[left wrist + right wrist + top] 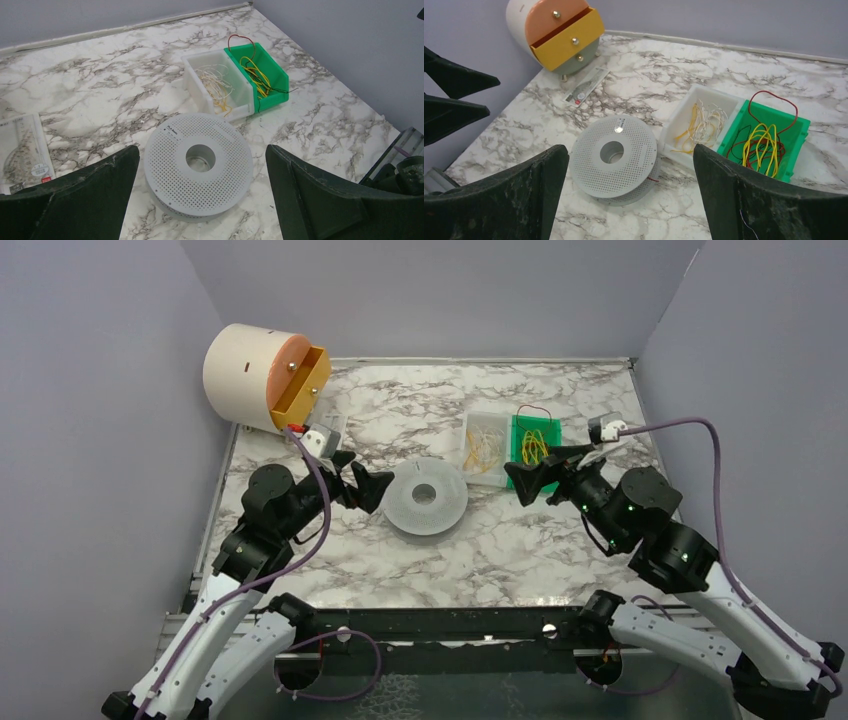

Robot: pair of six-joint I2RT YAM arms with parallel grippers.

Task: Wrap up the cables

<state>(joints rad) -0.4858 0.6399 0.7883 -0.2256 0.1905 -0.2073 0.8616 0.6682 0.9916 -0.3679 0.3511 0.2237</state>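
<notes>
Cables [763,142] tangled in green bin [799,150] toward counter's far right corner, ends indistinct; left gripper [362,478], right gripper [540,468] spread wide, fingers [499,200] cropped.

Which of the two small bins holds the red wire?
The green bin: a red wire loops over its back rim. The white bin beside it holds only pale and yellowish wires.

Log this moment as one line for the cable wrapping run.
left gripper open, empty | right gripper open, empty | cables in green bin, untouched | spool lying flat between grippers
</notes>
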